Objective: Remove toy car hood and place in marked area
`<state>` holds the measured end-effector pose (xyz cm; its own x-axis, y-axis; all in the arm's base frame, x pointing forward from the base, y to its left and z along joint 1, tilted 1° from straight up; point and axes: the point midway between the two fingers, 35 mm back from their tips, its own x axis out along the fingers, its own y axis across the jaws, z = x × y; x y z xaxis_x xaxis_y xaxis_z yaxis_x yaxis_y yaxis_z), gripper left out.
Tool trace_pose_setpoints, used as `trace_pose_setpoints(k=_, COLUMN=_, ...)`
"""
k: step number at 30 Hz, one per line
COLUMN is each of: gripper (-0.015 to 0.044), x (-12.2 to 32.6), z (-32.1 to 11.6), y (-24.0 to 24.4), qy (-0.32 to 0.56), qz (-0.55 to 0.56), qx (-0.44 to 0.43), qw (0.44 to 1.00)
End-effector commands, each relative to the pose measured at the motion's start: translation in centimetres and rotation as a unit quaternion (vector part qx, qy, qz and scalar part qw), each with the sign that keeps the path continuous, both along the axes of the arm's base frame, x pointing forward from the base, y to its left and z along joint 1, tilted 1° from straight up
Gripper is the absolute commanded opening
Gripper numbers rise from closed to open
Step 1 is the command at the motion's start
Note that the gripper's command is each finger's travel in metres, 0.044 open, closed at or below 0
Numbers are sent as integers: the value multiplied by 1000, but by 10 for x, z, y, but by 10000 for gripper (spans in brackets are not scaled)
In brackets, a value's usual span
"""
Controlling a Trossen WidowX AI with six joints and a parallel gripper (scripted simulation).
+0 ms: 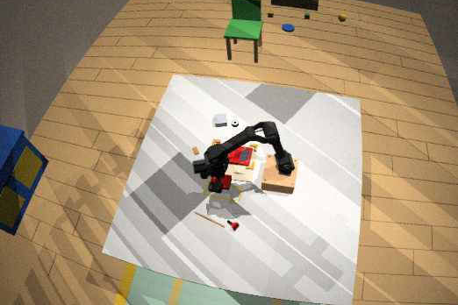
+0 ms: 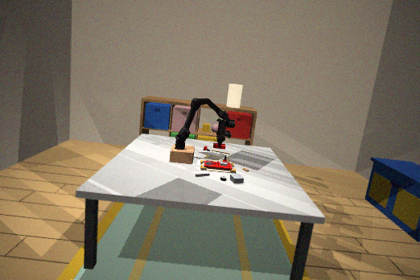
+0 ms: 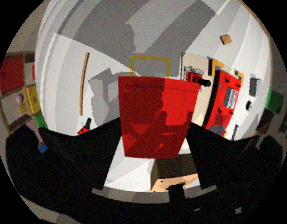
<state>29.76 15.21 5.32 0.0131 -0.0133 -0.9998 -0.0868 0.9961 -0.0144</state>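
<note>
My gripper [image 1: 220,182] [image 2: 220,143] [image 3: 155,121] is shut on the red hood [image 1: 226,180] [image 2: 217,146] [image 3: 153,112], with a finger on either side of it. The hood hangs above the table, clear of the car. In the top view it overlaps the back part of the marked area, a yellow outline [image 1: 241,194] [image 3: 150,57]. In the wrist view the hood hides part of that outline. The red toy car [image 1: 235,156] [image 2: 213,165] [image 3: 225,100] sits between yellow corner brackets, partly hidden by the arm in the top view.
A wooden stick [image 1: 210,219] [image 3: 84,85] and a small red-headed tool [image 1: 234,225] lie in front of the outline. A beige panel [image 1: 243,174] lies between car and outline. Beyond the car are a grey block [image 1: 220,120] [image 2: 236,179] and a small wheel [image 1: 235,124] [image 2: 223,179].
</note>
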Motion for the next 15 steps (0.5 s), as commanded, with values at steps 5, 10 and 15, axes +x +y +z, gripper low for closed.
trace_pose_setpoints(k=5, gripper=0, x=-3, z=2, y=6, qy=-3, qz=-4, qx=3, qw=1000)
trace_pose_setpoints(k=10, gripper=0, x=-3, z=-2, y=6, qy=-4, qz=-4, qx=3, qw=1000)
trace_pose_setpoints(k=15, gripper=0, x=-3, z=-7, y=6, qy=-4, qz=-4, qx=3, qw=1000)
